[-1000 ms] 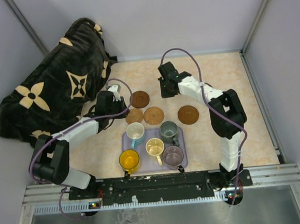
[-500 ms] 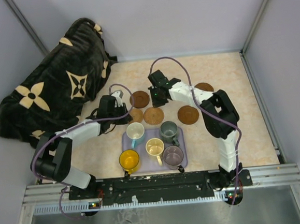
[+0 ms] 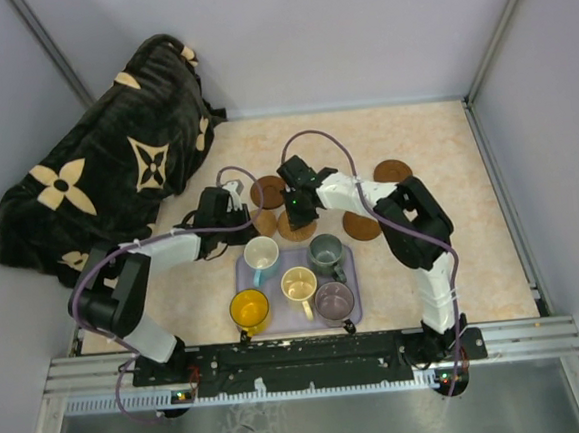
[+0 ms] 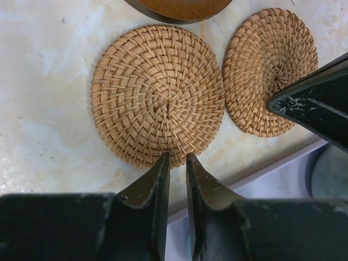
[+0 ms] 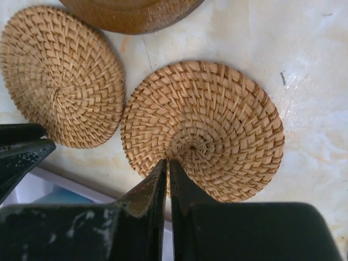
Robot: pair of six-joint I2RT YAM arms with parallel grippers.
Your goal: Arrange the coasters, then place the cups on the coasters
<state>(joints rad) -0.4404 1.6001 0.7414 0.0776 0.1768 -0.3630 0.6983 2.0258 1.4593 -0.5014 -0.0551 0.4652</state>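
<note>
Swinging inward, the right end effector (image 5: 167, 163), pressed together, is arriving over the middle coaster (image 5: 201, 130); the left end effector (image 4: 176, 160), just closed, is meeting the neighbouring coaster (image 4: 157, 103), so arranging is beginning.

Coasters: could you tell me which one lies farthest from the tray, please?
The dark brown coaster at far right, beside the right arm; the other four sit nearer the tray.

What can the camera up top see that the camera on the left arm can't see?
Only the top view: the yellow cup, the black flowered cloth and a dark coaster far over on the right. Only the left wrist view: the tiny basket weave, close up. Both: the woven coasters, two side by side, and the left gripper, shut, at one's edge.
</note>
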